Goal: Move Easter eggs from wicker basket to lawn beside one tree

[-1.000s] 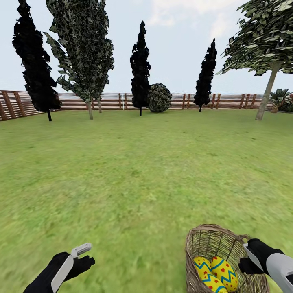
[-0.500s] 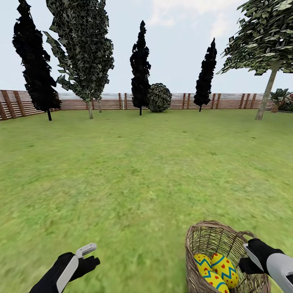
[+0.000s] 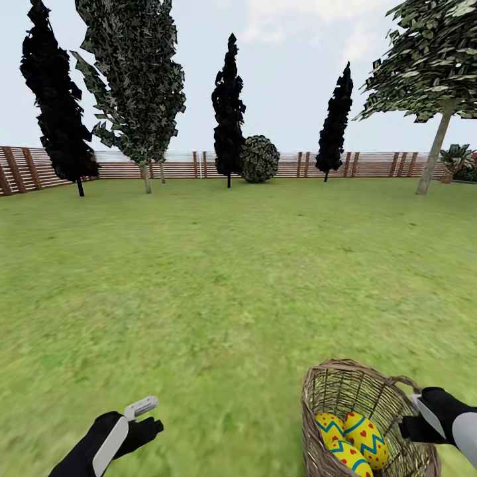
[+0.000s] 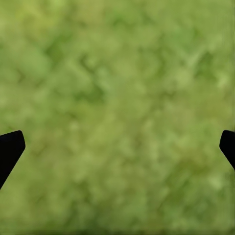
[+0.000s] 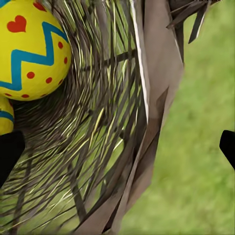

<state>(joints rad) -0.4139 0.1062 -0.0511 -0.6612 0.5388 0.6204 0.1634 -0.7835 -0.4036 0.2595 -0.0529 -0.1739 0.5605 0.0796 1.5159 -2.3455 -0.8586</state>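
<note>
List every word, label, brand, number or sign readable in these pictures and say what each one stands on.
None: no words, numbers, labels or brand marks can be read in any view.
The Easter eggs in the wicker basket carry only painted decoration: red hearts and dots and blue zigzag bands, no lettering.
The fence, the left claw and the right claw show no markings.

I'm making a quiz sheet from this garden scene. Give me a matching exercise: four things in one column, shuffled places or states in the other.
1. Easter eggs
2. left gripper
3. round bush
4. wicker basket

a. against the far fence
b. over bare grass
c. standing on the lawn by the right gripper
d. lying inside the basket

Pairs: 1-d, 2-b, 3-a, 4-c
</note>
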